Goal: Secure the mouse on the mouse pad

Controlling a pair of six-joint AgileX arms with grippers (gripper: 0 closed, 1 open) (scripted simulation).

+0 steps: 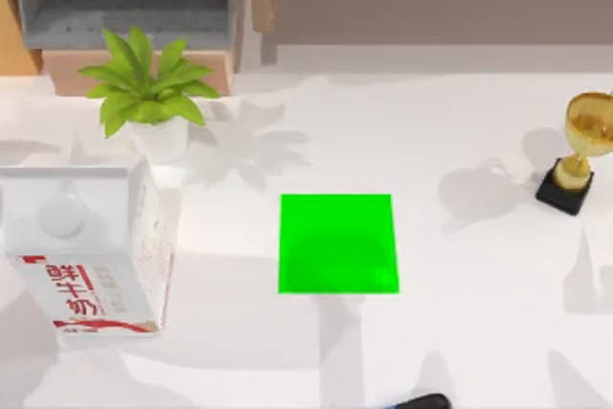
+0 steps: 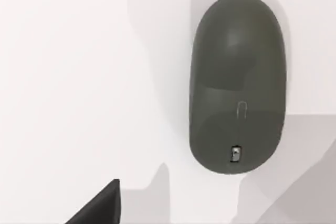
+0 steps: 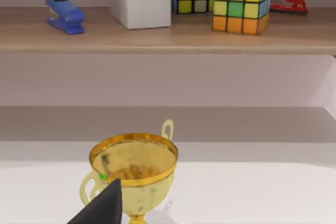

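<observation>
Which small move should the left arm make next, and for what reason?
Probably lower the left hand onto the mouse and grasp it. The left wrist view looks down on the dark grey mouse lying free on the white table, with nothing gripping it. In the top view the green mouse pad is bare, and the mouse is out of view, off the pad.

A white table [image 1: 460, 332] is carrying a bright green mouse pad [image 1: 337, 243] lying flat near its middle, a milk carton [image 1: 86, 246] and a potted plant [image 1: 153, 98] standing at its left, and a gold trophy [image 1: 578, 155] at its right. A dark grey mouse [image 2: 239, 82] is resting directly on the white surface, apart from the pad.
</observation>
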